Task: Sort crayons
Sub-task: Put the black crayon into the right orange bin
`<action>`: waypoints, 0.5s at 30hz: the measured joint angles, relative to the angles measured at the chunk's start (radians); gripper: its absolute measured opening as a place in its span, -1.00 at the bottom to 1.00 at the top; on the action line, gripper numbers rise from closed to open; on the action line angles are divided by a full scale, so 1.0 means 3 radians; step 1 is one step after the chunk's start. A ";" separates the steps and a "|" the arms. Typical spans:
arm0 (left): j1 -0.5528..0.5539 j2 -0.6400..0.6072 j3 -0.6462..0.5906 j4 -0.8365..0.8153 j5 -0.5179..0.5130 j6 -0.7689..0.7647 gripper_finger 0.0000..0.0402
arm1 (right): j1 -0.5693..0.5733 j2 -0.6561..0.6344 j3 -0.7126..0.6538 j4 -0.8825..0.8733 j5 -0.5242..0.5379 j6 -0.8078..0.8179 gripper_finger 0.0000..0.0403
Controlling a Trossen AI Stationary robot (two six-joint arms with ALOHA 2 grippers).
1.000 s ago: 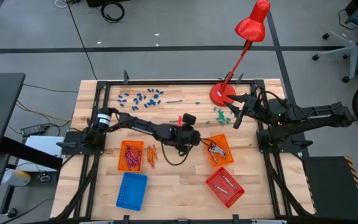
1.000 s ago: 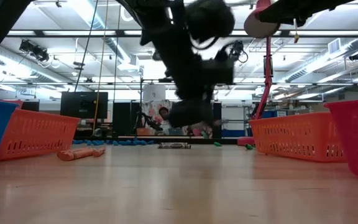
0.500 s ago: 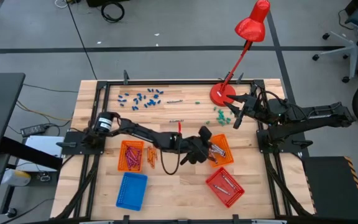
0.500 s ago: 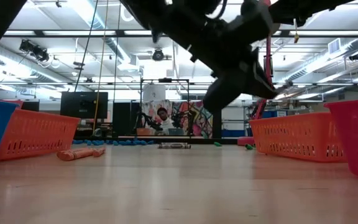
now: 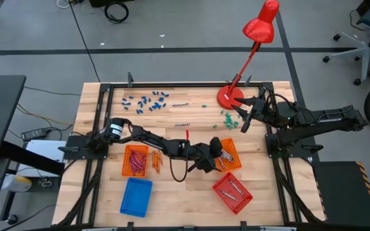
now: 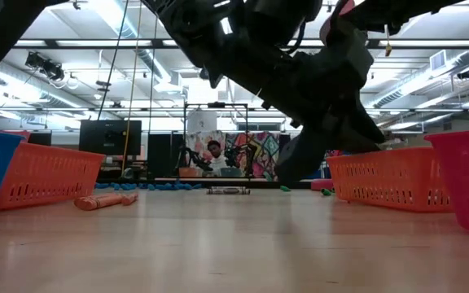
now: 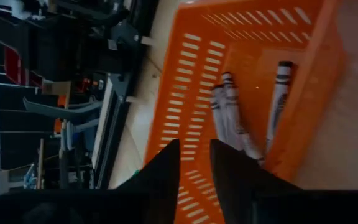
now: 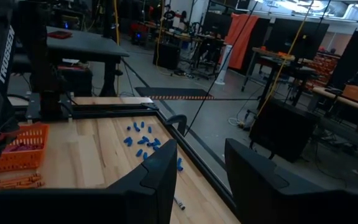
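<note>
Swinging across from the table's middle, my left gripper (image 7: 194,163) now hangs over the orange basket (image 5: 231,162) with grey crayons (image 7: 232,115) inside, fingers slightly apart and seemingly empty, so I judge a drop just done, while my right gripper (image 5: 245,120), fingers parted, waits by the lamp (image 5: 239,64).

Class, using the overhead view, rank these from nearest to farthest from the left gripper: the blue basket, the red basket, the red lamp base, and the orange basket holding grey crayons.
Measured from the left gripper:
1. Orange basket with grey crayons, right beside it, on its right.
2. Red basket, toward the table's front, right of centre.
3. Red lamp base, back right.
4. Blue basket, front left.

Treat the order of the last two as uncertain.
</note>
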 joint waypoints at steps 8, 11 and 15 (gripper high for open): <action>-0.0056 -0.0052 -0.0001 0.0087 -0.0550 -0.0191 -0.32 | 0.0000 0.0000 0.0000 -0.0017 0.0000 0.0000 -0.31; 0.0001 -0.0252 -0.0001 -0.0144 -0.0654 -0.0363 -0.36 | 0.0000 0.0000 0.0000 -0.0024 -0.0001 0.0000 -0.31; 0.0262 -0.0547 0.0003 -0.0666 -0.0684 -0.0780 -0.42 | 0.0000 0.0000 0.0000 -0.0034 -0.0001 0.0009 -0.31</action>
